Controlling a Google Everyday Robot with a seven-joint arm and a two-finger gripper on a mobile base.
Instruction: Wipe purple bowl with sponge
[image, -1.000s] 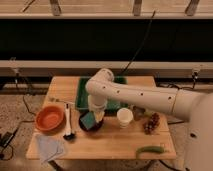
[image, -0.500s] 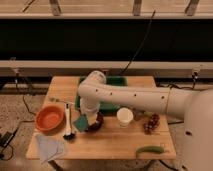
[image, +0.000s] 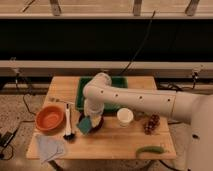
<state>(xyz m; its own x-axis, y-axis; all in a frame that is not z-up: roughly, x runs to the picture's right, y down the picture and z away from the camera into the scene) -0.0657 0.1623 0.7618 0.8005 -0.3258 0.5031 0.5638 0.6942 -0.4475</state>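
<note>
The purple bowl (image: 97, 123) sits on the wooden table (image: 115, 142) in front of the green tray, mostly hidden under my arm. Only its dark rim shows. My gripper (image: 89, 119) points down at the bowl's left edge and is shut on the teal-green sponge (image: 84, 125). The sponge is tilted against the bowl's left rim. My white arm reaches in from the right and covers the bowl's back part.
An orange bowl (image: 49, 118) stands at the left, with a white-handled utensil (image: 67, 122) between it and the sponge. There is also a white cup (image: 125, 116), dark grapes (image: 151, 123), a green vegetable (image: 150, 150), a light blue cloth (image: 49, 146) and a green tray (image: 114, 82).
My gripper and the sponge have moved leftward across the purple bowl, from its middle to its left rim. The bowl and the other things have stayed in place.
</note>
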